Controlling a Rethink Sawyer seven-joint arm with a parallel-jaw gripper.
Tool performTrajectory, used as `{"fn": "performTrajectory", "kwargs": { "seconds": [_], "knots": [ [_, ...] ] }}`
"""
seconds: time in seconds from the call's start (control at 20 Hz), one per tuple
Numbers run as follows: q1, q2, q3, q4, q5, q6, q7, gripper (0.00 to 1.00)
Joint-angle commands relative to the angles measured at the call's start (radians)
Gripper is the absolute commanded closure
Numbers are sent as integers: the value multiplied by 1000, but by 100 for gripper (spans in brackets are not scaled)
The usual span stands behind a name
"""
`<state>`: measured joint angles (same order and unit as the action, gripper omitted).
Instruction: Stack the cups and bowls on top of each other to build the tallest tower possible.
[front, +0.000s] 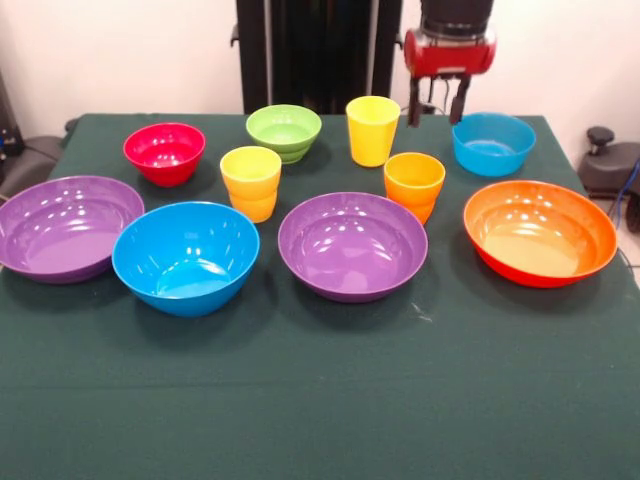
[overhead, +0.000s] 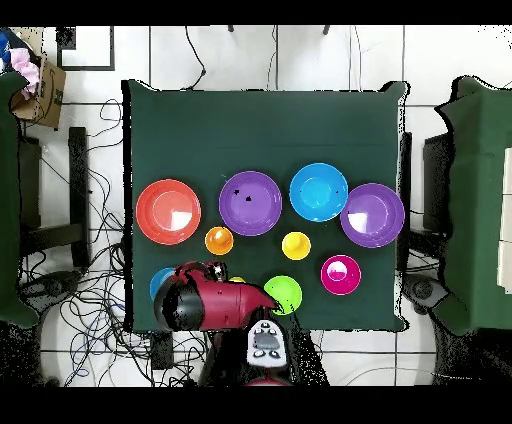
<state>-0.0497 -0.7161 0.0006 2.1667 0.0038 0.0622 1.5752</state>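
Claw: we are seeing our gripper (front: 438, 103) hanging open and empty, just beside the small blue bowl (front: 492, 143).
Cups and bowls: all are sitting apart around the middle purple bowl (front: 352, 245); no tower yet.
Danger: we think our fingers may bump the rim coming down, tipping that bowl.

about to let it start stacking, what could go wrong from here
The gripper hangs open between the yellow cup and the small blue bowl; coming down it might clip either one. The orange cup sits close to the purple bowl, leaving little finger room. Nothing is stacked yet, and glossy tapered sides may slip.
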Motion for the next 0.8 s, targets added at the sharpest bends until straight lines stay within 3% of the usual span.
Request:
{"fn": "performTrajectory", "kwargs": {
  "seconds": [0.05,0.5,0.8],
  "knots": [
    [-2,126,54,-62,-19,-67,160,0],
    [14,45,36,-47,-6,16,145,0],
    [21,31,34,-38,-5,26,146,0]
  ]
}}
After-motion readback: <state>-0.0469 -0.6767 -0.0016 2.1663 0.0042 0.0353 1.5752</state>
